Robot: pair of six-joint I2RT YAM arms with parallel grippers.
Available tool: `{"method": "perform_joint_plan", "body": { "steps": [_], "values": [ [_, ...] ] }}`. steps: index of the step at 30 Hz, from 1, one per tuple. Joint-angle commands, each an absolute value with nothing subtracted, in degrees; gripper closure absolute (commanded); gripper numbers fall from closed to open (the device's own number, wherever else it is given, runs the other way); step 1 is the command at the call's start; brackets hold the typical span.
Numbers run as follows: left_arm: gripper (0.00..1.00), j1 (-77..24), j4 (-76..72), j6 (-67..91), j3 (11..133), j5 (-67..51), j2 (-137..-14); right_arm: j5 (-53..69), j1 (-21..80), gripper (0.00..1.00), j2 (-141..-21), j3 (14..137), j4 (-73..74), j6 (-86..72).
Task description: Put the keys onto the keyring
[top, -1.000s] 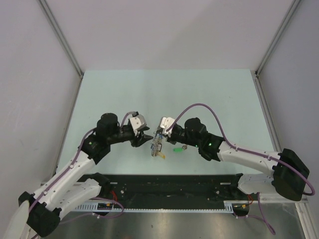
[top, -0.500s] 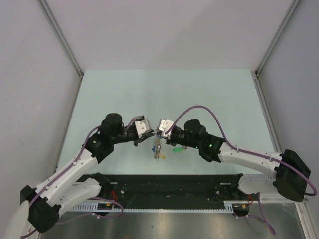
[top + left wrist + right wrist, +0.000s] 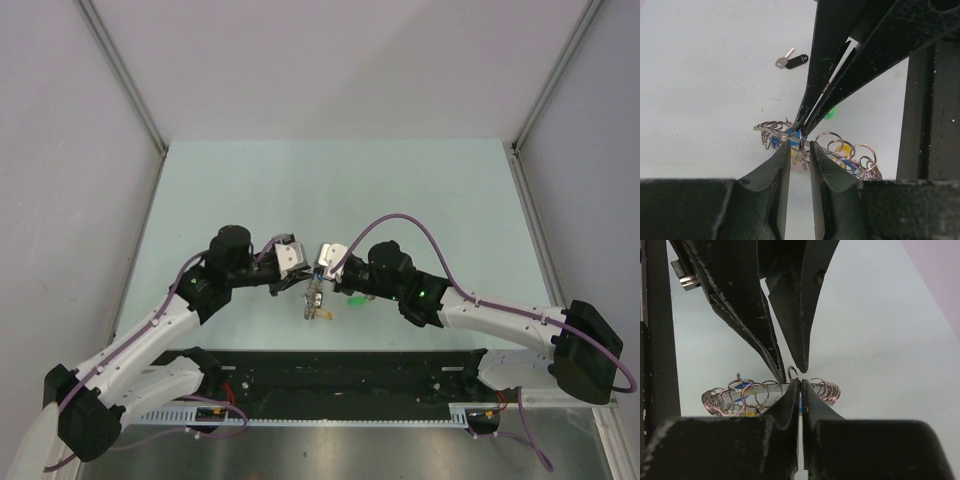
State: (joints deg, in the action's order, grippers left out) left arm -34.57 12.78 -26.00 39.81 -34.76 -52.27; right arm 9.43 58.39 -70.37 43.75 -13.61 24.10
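The keyring [image 3: 315, 300] hangs above the table between both grippers, with blue and yellow keys on it. My right gripper [image 3: 318, 278] is shut on the ring's upper edge, as the right wrist view [image 3: 800, 384] shows. My left gripper [image 3: 300, 280] is open, its jaws narrowly apart on either side of one small wire loop [image 3: 801, 145] on the ring's edge. A loose black key [image 3: 791, 61] lies on the table beyond. A loose green key [image 3: 354, 299] lies under my right gripper.
The black rail [image 3: 350, 375] runs along the table's near edge below the arms. Grey walls stand on the left, right and back. The pale table surface [image 3: 330, 190] stretches beyond the grippers.
My left gripper has moved right, up to the keyring, and its jaws now straddle a loop. My right gripper has held the ring almost still, shifting slightly left.
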Motion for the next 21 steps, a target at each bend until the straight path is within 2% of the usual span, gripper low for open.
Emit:
{"method": "perform_joint_plan", "body": {
  "steps": [1, 5, 8, 11, 15, 16, 18, 19, 21],
  "values": [
    [0.74, -34.8, 12.4, -27.0, 42.1, -36.2, -52.9, 9.0, 58.9, 1.0, -68.1, 46.7, -17.2, 24.8],
    [0.78, -34.8, 12.1, -26.8, 42.1, -36.2, -53.5, 9.0, 59.0, 1.0, -68.1, 46.8, -17.1, 24.9],
    [0.86, -34.8, 12.5, -26.8, 42.1, -36.1, -53.7, 9.1, 59.1, 1.0, -68.0, 46.7, -17.0, 25.0],
    [0.99, -34.8, 12.4, -26.6, 41.9, -35.9, -53.7, 9.3, 59.1, 1.0, -67.7, 46.8, -16.9, 25.0],
    [1.0, -34.9, 10.7, -25.4, 41.0, -35.8, -53.3, 9.7, 59.1, 1.0, -67.5, 46.8, -16.9, 23.9],
    [1.0, -34.8, 9.1, -24.9, 40.4, -35.9, -53.0, 9.7, 58.9, 0.88, -67.4, 46.8, -16.8, 23.0],
    [1.0, -34.8, 6.2, -22.0, 38.0, -36.3, -52.0, 9.8, 57.6, 0.75, -66.7, 46.8, -16.4, 20.9],
    [1.0, -34.9, 2.8, -20.9, 37.0, -37.4, -51.9, 9.9, 57.0, 0.62, -66.3, 46.8, -15.9, 20.0],
    [1.0, -34.8, 0.2, -18.1, 35.1, -38.6, -51.7, 10.2, 55.6, 0.52, -64.3, 46.8, -15.3, 18.5]
  ]
}}
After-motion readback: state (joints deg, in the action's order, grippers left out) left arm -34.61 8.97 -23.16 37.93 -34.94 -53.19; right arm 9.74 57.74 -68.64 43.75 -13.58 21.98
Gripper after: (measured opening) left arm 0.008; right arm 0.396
